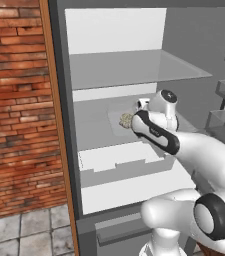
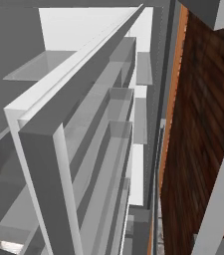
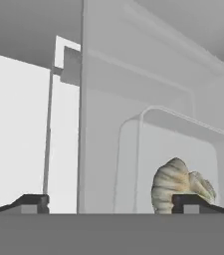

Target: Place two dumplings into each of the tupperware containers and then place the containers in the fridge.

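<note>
While the white arm reaches into the open fridge (image 1: 64, 100) from the lower right of the left base view, the fingers (image 3: 113, 201) stand wide apart and grip nothing, their two dark tips showing far left and right in the hand view. A see-through tupperware container (image 1: 115, 120) lies flat on the middle glass shelf (image 1: 91, 117), just beyond the hand, with crinkled tan dumplings (image 1: 126, 119) inside it. In the hand view the dumplings (image 3: 178, 187) sit just behind the right fingertip (image 3: 195, 201), within the container's rounded rim (image 3: 148, 112). Below the shelf is a white drawer (image 1: 114, 157). A brick wall (image 1: 14, 100) stands left of the fridge.
</note>
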